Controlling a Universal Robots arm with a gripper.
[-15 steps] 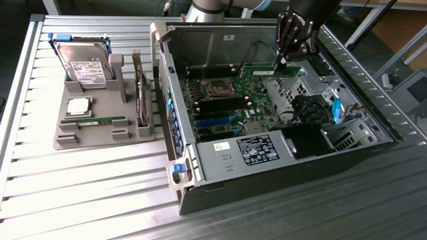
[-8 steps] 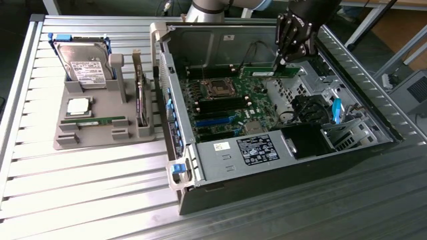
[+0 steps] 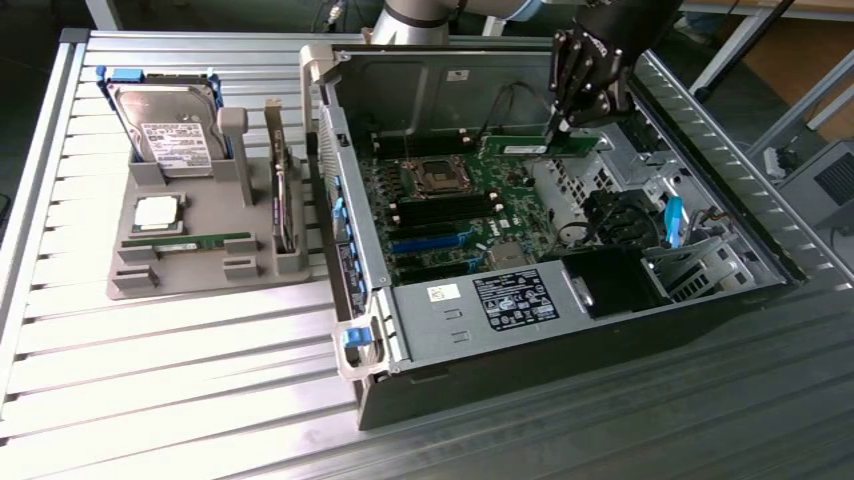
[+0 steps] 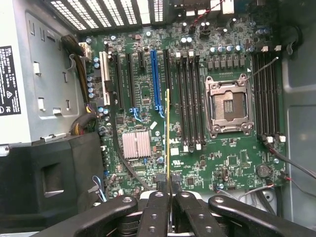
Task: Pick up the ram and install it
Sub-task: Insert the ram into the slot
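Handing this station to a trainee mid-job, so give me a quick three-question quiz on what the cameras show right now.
1. True or false: the jaws are shut on the ram.
2. Where is that ram? A) on the hard drive B) inside the open case, over the motherboard C) on the table outside the case
3. Fill in: a second ram stick lies in the grey ____.
Key: 1 true; 2 B; 3 tray.
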